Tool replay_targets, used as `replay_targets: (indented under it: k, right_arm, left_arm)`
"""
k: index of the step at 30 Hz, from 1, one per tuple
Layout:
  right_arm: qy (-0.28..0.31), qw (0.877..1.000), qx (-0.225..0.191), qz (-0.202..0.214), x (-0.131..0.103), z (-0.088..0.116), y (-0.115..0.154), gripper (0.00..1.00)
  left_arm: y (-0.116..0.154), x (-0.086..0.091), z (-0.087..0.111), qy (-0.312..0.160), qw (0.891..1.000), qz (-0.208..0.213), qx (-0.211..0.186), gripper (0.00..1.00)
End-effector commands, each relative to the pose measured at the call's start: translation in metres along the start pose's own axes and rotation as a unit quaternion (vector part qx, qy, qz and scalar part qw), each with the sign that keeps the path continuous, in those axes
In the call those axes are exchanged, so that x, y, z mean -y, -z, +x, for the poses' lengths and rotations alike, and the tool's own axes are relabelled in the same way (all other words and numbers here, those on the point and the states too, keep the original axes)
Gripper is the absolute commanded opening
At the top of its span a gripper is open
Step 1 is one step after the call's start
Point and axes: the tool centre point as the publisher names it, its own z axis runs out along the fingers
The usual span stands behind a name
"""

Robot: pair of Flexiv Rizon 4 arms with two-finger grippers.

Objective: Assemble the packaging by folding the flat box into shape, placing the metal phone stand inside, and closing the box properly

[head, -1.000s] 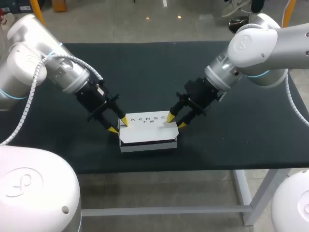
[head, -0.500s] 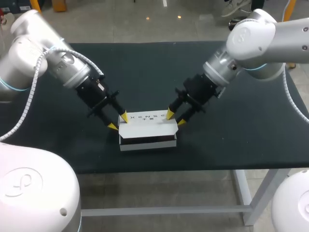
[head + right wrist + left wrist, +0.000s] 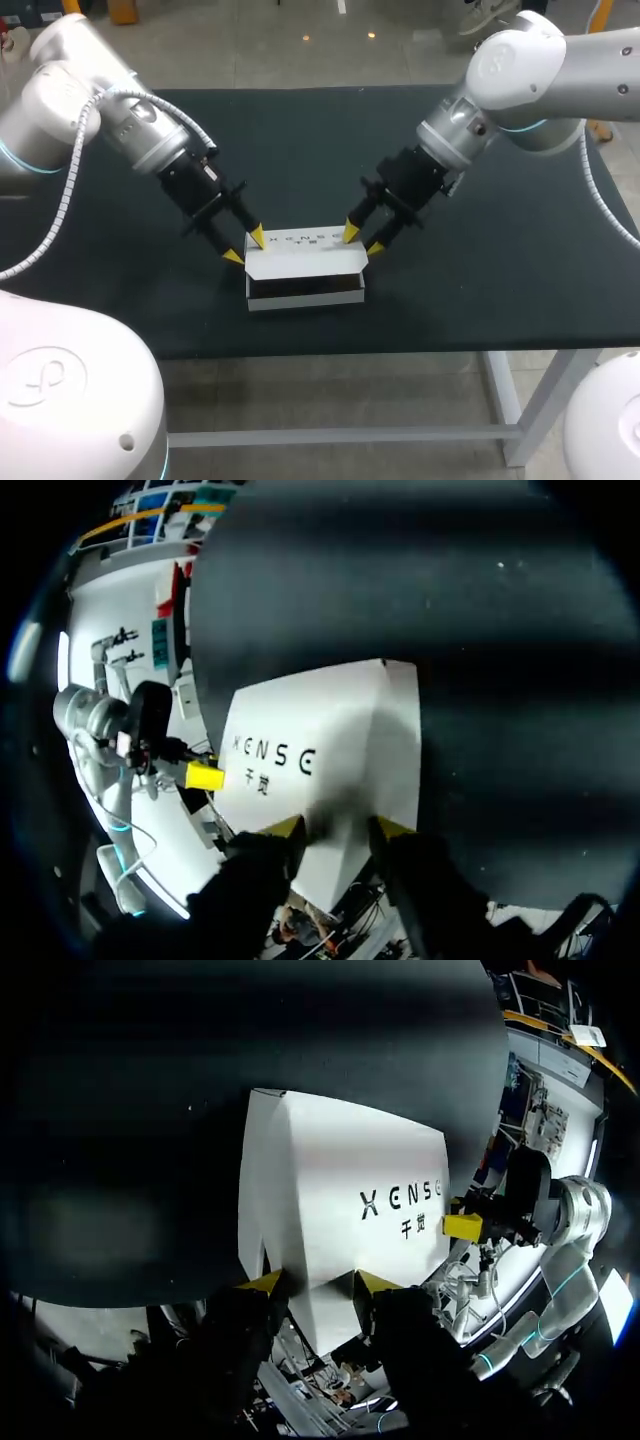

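Straddling the ends of the raised lid [image 3: 300,258] of the white box [image 3: 305,298] near the bench's [image 3: 500,260] front edge, the left gripper [image 3: 246,247] and right gripper [image 3: 362,242], both narrowly parted and clamping nothing, risk uneven pushes skewing the lid or sliding the light box.

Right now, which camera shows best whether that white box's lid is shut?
The head view: the white box shows a dark gap under its raised lid, with the left gripper and right gripper at the lid's back corners. Each wrist view shows only the lid's white top, not the gap.
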Motion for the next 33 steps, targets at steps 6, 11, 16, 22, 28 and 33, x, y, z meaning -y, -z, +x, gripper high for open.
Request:
replay_targets:
  k: [6,11,16,22,28,33]
  right_arm:
    - [-0.005,1.0,-0.003,0.028,-0.007,0.008,0.0,0.47]
    - [-0.01,0.999,-0.005,0.035,-0.01,0.009,0.002,0.47]
    - [-0.014,0.999,-0.005,0.041,-0.013,0.01,0.003,0.47]
    - [-0.02,0.999,-0.006,0.048,-0.016,0.012,0.004,0.46]
    - [-0.025,0.998,-0.007,0.056,-0.019,0.015,0.007,0.46]
    - [-0.028,0.998,-0.011,0.062,-0.021,0.016,0.009,0.46]
  left_arm:
    - [0.002,0.007,0.008,0.011,1.0,-0.026,0.0,0.47]
    - [0.006,0.009,0.009,0.015,0.999,-0.039,-0.005,0.46]
    - [0.008,0.011,0.01,0.023,0.999,-0.049,-0.006,0.46]
    - [0.012,0.016,0.011,0.034,0.997,-0.07,-0.011,0.44]
    - [0.014,0.02,0.013,0.044,0.996,-0.083,-0.011,0.45]
    - [0.016,0.022,0.016,0.049,0.994,-0.096,-0.011,0.44]
